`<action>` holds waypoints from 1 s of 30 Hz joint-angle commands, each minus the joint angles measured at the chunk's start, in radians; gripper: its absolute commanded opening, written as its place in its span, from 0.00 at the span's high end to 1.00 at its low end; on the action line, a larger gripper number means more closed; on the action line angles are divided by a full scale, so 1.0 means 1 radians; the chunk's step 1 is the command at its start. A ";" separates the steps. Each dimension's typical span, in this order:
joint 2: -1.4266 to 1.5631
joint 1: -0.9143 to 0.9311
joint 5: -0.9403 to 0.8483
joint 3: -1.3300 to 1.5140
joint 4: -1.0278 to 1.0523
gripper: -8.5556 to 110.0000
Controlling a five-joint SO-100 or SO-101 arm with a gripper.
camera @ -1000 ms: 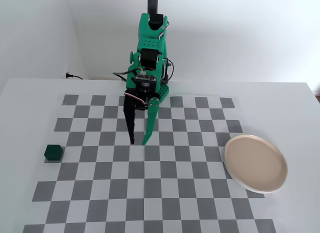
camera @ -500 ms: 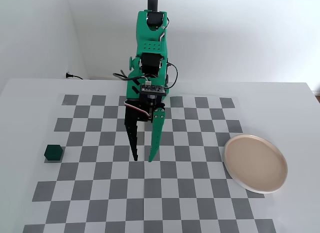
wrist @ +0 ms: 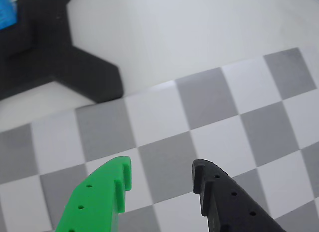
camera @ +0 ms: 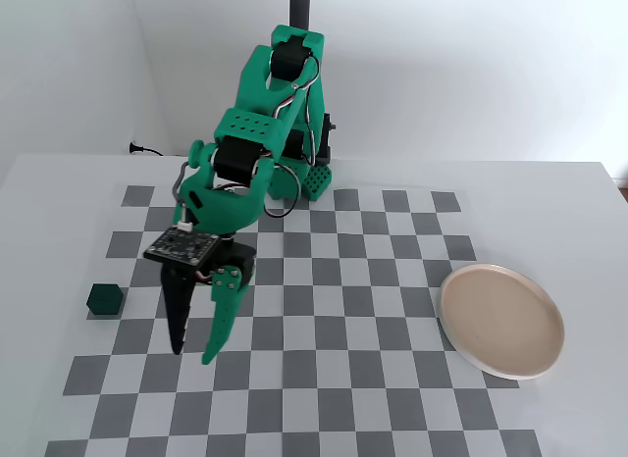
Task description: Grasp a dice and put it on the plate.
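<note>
We find the gripper (camera: 193, 356) open and empty, near the dice (camera: 104, 300); plate (camera: 501, 321) bare.

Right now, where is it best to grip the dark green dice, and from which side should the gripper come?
Probably from above, closing on two opposite vertical faces of the dice. It is a plain cube resting flat on the checkered mat, with nothing beside it, so any opposite pair looks reachable. The open gripper hangs to its right in the fixed view.
</note>
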 commanded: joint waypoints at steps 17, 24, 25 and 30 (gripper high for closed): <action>-0.179 0.380 0.038 -0.350 0.149 0.85; -0.225 0.495 0.017 -0.350 0.155 0.86; -0.238 0.509 0.014 -0.350 0.149 0.86; -0.293 0.569 -0.006 -0.362 0.132 0.85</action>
